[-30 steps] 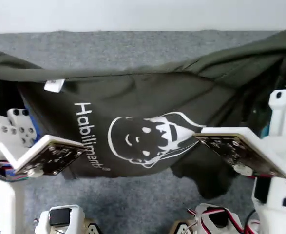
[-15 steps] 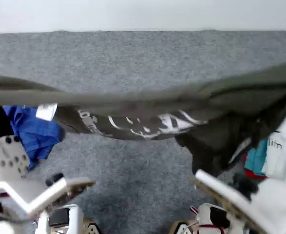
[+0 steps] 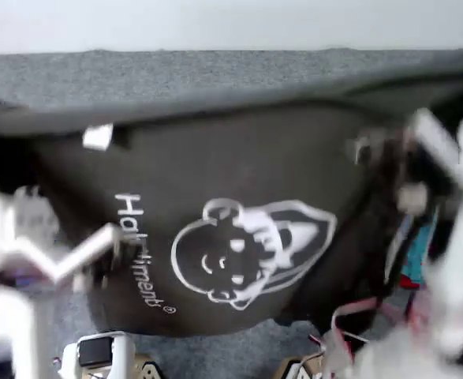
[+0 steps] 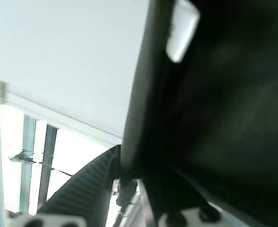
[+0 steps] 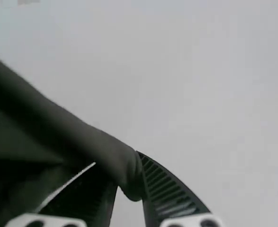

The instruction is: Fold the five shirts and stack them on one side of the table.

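I hold the dark shirt (image 3: 239, 174) up in the air between my 2 hands, spread wide above the grey table (image 3: 215, 71). The printed face (image 3: 247, 249) is turned toward the high camera. My left hand (image 4: 129, 182) is clamped on the top edge near the white label (image 4: 181, 28). My right hand (image 5: 129, 189) pinches a rolled bit of the hem or shoulder between its jaws at the other end. The top edge runs nearly taut from one grip to the other. The body hangs below it, and its lower edge bunches on the right side. Some coloured cloth (image 3: 416, 237) lies on the table under that corner, probably others of the 5 shirts.

I judge this as the spreading step for 1 shirt, before any fold. To do it well, I should keep both grips level so the top edge stays straight. I should then bring the shirt down so the lower edge touches the table first, and draw it back so the body lays out flat without a crease. The right grip looks thin, just a roll of fabric, so a hard jerk could pull it free. I should also land the shirt apart from the coloured cloth, or the 2 will tangle.
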Tool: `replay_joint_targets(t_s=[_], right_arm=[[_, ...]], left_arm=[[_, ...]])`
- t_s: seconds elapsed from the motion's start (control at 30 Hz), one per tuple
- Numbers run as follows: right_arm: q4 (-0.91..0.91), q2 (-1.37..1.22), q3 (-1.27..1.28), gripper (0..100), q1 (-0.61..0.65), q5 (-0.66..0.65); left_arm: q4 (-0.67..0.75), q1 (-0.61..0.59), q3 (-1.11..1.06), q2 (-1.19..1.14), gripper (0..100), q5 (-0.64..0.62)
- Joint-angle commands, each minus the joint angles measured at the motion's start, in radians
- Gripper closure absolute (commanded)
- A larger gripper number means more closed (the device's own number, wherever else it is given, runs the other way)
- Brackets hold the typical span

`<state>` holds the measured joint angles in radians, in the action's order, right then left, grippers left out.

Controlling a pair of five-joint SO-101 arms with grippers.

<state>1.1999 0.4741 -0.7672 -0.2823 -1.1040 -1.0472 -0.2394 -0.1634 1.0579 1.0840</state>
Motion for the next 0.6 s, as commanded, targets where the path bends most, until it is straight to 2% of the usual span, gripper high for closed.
replay_joint_targets(t_s=[0.0, 0.3, 0.4, 0.57], right_arm=[[0.054, -0.171, -0.021, 98.8, 0.071, -0.009], [0.064, -0.567, -0.021, 98.8, 0.186, -0.005], [0.002, -0.676, -0.021, 98.8, 0.208, -0.003], [-0.154, -0.832, -0.021, 98.8, 0.234, -0.008]], left_arm=[[0.127, 0.0, -0.154, -0.068, 98, 0.009], [0.545, 0.0, -0.527, -0.316, 98, 0.009], [0.683, 0.0, -0.558, -0.471, 98, 0.009], [0.795, 0.0, -0.475, -0.736, 98, 0.009]])
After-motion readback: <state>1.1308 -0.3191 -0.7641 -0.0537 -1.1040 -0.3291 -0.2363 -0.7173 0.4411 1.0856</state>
